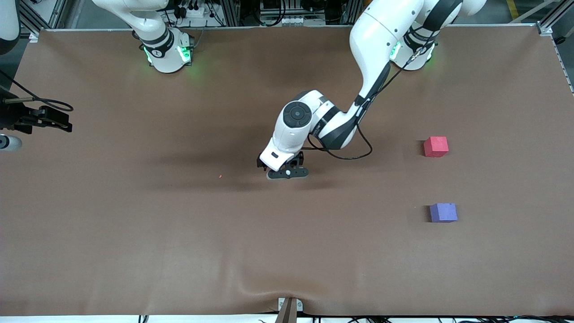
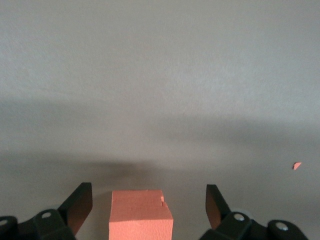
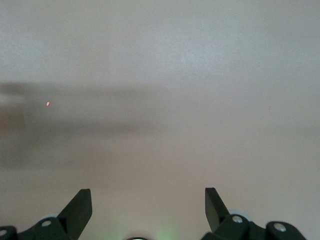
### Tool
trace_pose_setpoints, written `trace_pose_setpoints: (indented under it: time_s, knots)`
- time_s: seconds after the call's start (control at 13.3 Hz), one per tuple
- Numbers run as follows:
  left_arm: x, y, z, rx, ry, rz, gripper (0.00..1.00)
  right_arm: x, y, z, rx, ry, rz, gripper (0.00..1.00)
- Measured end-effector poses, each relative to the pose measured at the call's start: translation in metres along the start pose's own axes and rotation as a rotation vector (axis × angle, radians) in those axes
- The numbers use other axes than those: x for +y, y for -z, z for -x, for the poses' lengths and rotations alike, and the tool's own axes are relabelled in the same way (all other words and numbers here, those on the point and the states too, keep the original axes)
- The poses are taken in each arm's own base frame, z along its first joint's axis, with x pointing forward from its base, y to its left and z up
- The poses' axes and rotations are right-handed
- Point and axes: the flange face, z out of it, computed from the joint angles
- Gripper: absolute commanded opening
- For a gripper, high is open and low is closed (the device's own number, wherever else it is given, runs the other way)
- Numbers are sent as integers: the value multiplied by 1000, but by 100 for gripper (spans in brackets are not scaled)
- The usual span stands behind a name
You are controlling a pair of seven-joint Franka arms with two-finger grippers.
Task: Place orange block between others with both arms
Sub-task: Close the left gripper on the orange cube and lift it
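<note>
While the left arm (image 1: 341,121) is reaching from its base to the middle of the brown counter (image 1: 134,233), its left gripper (image 1: 287,172) is sitting low there with jaws spread wide. Left wrist view: the orange block (image 2: 141,212) is lying on the counter between the two fingers (image 2: 80,205), apart from both, not grasped. In the front view the block is hidden under the gripper. A small orange crumb (image 1: 220,176) is lying on the counter toward the right arm's end. The red block (image 1: 436,146) and the purple block (image 1: 443,212) are resting near the left arm's end, well apart from each other, the purple one nearer the front camera. The right gripper (image 3: 148,207) is waiting at the right arm's end of the counter, released and holding nothing.
</note>
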Motion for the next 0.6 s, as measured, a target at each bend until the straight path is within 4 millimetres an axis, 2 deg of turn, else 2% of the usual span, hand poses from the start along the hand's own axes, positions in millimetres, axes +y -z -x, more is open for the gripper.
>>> trace_pose_setpoints:
  time_s: [0.15,0.6]
  knots:
    - [-2,-8,7,-27,-6,-37,100,0,1,0,2,0,0,100]
    - [-4,-12,13,-45,-28,-90,100,-1,1,0,3,2,0,100]
